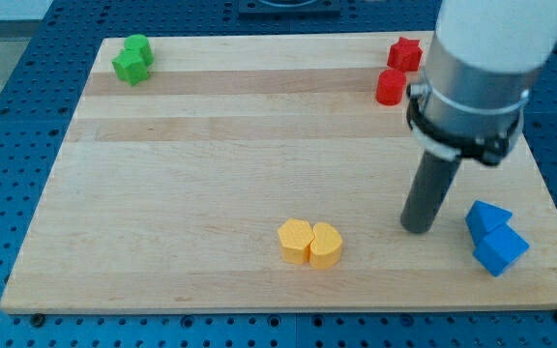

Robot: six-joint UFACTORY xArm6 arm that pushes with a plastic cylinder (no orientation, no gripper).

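Observation:
My tip [418, 228] rests on the wooden board [211, 164] toward the view's lower right. Nearest to it are two blue blocks: a blue triangular block [486, 217] just to its right, not touching, and a blue cube-like block [501, 250] below that one, pressed against it. To the tip's left lie two yellow blocks side by side, a yellow faceted block [296, 240] and a yellow heart-like block [326, 245]. Above the tip sit a red star-like block [405, 52] and a red rounded block [391, 87].
Two green blocks [132, 59] huddle together at the board's upper left corner. The white and grey arm body [482, 68] hangs over the upper right of the board. A blue perforated table [8, 145] surrounds the board.

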